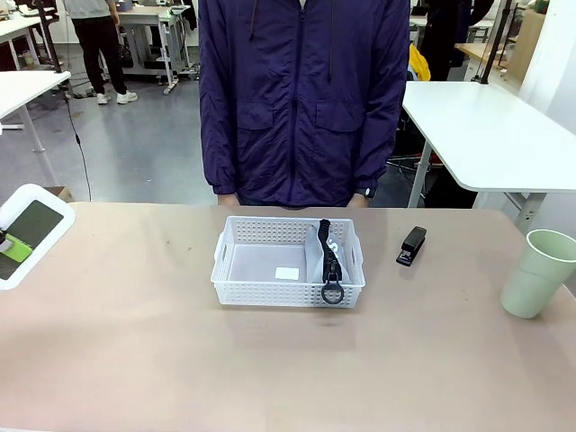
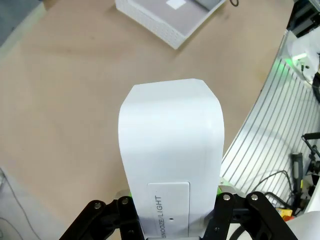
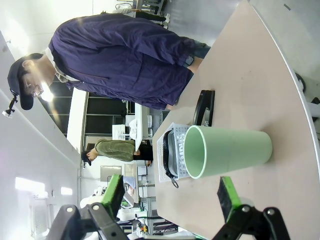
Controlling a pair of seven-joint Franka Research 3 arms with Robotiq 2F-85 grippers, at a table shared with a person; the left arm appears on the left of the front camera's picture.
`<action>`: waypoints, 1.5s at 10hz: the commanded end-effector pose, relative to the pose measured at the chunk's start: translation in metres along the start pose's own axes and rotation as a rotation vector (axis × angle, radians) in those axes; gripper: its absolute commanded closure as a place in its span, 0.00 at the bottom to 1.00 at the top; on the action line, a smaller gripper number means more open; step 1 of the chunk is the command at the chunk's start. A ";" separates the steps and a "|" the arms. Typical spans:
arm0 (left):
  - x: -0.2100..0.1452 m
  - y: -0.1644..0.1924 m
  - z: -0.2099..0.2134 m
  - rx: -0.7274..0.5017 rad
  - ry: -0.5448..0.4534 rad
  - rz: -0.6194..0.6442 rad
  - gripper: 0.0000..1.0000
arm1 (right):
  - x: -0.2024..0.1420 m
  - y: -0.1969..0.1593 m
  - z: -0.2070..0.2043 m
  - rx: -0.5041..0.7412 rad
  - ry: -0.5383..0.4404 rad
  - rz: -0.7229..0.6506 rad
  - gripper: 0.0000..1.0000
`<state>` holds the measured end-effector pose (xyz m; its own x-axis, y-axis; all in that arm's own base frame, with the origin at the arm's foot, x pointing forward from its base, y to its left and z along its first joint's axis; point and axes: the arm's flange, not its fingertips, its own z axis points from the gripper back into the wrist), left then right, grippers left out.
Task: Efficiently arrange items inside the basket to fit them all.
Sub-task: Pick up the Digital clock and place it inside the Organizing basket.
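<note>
Gripping a white alarm clock (image 2: 170, 140) in left gripper (image 2: 172, 210), clenched on the end printed SNOOZE/LIGHT, out at the left edge of the table (image 1: 135, 342), well apart from the basket (image 1: 288, 292). Running right gripper (image 3: 170, 200) released, nothing between the green pads (image 3: 227, 195), aimed at the cup (image 3: 227, 152) near the table's right edge. Judging step in hand as getting the clock into the basket. To do it well: come in high over the near rim, aim for the bare floor on the left half, lay flat along a long wall. Avoid landing on the small white block (image 1: 288, 273) mid-floor or nudging the pouch (image 1: 317, 256) standing on edge by the right wall. Leave room for the stapler (image 1: 412, 246), lying on the table just right of the basket, and for the cup. Let go only once seated. Materials: smooth hard plastic on the clock, rounded corners, dark face, probably slippery under pads. Rigid white lattice plastic on the basket, shallow, with handle cut-outs. Soft grey fabric on the pouch, black strap with ring (image 1: 332, 292) hanging at the front rim. Thin pale green plastic on the cup, tapered, likely easy to crush. Compact, hard, black for the stapler.
</note>
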<state>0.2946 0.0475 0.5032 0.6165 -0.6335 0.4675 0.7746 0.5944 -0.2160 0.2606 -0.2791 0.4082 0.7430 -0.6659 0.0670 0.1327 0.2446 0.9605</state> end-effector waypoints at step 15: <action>0.308 -0.067 -0.138 0.297 0.344 -0.313 0.49 | 0.002 0.002 0.000 0.027 -0.012 0.022 0.00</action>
<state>0.4388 -0.2528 0.5424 0.4325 -0.8793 0.1997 0.8863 0.4552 0.0850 0.2606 -0.2793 0.4087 0.7431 -0.6658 0.0677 0.1321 0.2451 0.9605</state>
